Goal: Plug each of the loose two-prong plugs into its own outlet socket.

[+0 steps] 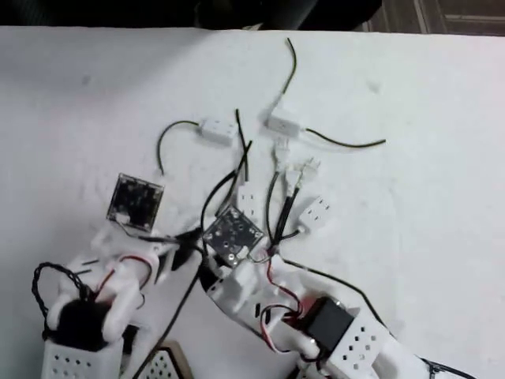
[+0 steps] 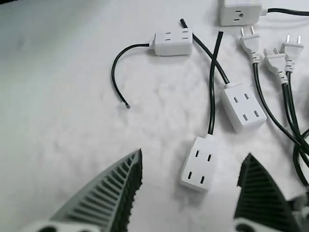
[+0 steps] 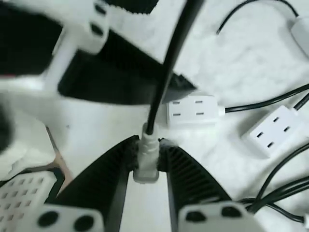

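Right wrist view: my right pincer [image 3: 147, 145] squeezes a white plug [image 3: 145, 166] on a black cord [image 3: 169, 58]. My left pincer [image 2: 193, 157] is wide open, with a white socket block [image 2: 197, 166] between its tips.

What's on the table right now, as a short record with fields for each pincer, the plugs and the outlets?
left pincer: open, holding nothing; a white outlet lies on the table just ahead of it
right pincer: shut on a white plug, black cord leading off from it
loose plugs: three, side by side on the table, prongs bare
other outlets: four, scattered, no plug seen in any
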Tool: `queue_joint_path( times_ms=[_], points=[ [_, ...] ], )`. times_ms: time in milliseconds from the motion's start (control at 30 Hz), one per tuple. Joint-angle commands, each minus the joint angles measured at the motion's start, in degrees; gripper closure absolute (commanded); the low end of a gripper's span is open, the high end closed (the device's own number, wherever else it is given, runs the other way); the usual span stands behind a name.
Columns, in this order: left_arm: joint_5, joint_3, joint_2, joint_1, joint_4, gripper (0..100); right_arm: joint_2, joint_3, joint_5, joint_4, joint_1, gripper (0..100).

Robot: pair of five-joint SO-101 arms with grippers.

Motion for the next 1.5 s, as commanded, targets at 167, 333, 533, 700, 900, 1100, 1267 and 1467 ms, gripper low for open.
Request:
queue_joint_path(
  times_ms=[167,333,533,700,900,1100,1267,1467],
  points=[
    [-2.64,0.18,-10.68,5.58,6.24,68,-0.04,-2.37,-0.35,-1.89,-0.75,98.1],
    [-3.43,0.18,-12.44,8.13,6.68,68,-0.04,-2.37,-0.53,-1.89,-0.57,98.1],
    [-3.34,0.18,-12.53,4.35,6.15,68,-0.04,-2.37,-0.53,-1.89,-0.22,98.1],
    [-3.16,0.18,-12.44,-11.65,1.93,68,0.04,-2.55,0.09,-2.95,3.74,98.2],
    [-3.25,1.41,-12.62,-25.27,1.23,68,9.01,-2.73,4.48,-9.54,5.93,98.2],
    [-3.16,12.75,-12.62,-29.49,-5.89,68,24.04,-2.73,8.62,-25.27,7.69,98.1],
    [-3.34,16.70,-12.70,-29.76,-8.53,68,35.30,-4.22,10.99,-35.65,8.48,98.1],
    [-3.34,16.97,-12.70,-29.76,-8.18,68,47.08,-11.08,11.25,-36.44,8.66,98.1]
  ],
)
